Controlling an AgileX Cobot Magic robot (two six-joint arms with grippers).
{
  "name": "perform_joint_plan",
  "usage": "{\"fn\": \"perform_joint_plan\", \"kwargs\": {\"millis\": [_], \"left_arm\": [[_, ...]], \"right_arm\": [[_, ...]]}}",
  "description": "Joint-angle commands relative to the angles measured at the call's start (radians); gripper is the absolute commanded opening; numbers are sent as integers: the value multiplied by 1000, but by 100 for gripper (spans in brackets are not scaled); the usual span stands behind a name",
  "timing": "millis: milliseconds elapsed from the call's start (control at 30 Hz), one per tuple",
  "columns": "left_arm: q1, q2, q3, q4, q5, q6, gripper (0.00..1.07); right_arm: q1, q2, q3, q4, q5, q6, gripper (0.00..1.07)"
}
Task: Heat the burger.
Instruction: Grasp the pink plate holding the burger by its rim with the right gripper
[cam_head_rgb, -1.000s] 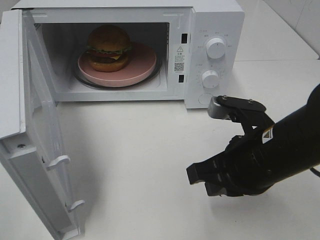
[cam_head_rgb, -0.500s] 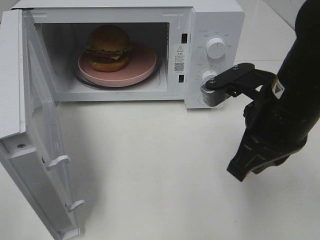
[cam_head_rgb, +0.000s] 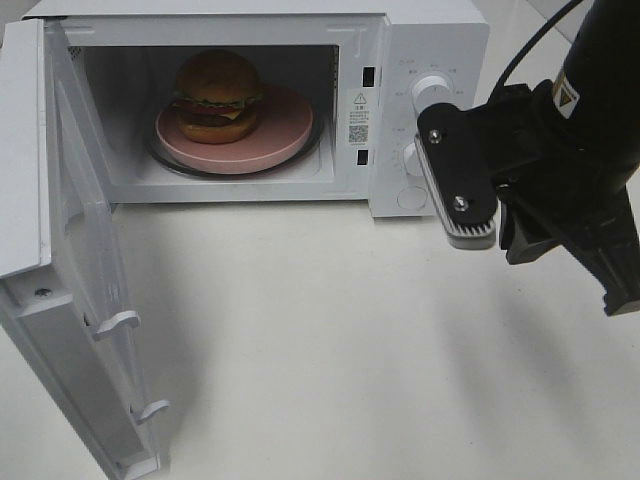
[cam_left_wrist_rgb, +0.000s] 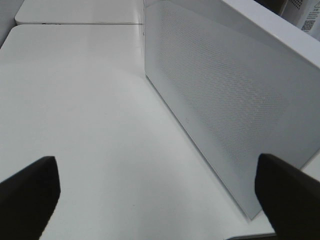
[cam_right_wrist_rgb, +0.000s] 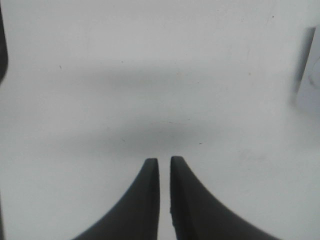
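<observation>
Tall glossy-bunned layered burger (cam_head_rgb: 217, 95) sits on a round pink plate (cam_head_rgb: 290, 125) inside the open white microwave (cam_head_rgb: 430, 40); it is likely light, soft and easily toppled, so best moved by the plate rim. Left gripper (cam_left_wrist_rgb: 157, 167) jaws wide apart, empty; right gripper (cam_right_wrist_rgb: 164, 162) jaws almost together, empty. Smooth white tabletop (cam_head_rgb: 300, 330) gives ample room

Open white microwave (cam_head_rgb: 430, 40) on a white table (cam_head_rgb: 300, 330), pink plate (cam_head_rgb: 285, 125) inside.
</observation>
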Motion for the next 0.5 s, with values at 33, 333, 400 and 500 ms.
{"fn": "perform_joint_plan", "kwargs": {"millis": [33, 333, 400, 500], "left_arm": [[0, -18, 2, -5, -12, -6, 98], [0, -18, 2, -5, -12, -6, 98], [0, -18, 2, -5, -12, -6, 98], [0, -18, 2, -5, -12, -6, 98]], "right_arm": [[2, -8, -7, -42, -73, -225, 15], [2, -7, -6, -44, -296, -185, 50], [2, -7, -6, -44, -324, -144, 63], [2, -7, -6, -44, -348, -83, 86]]}}
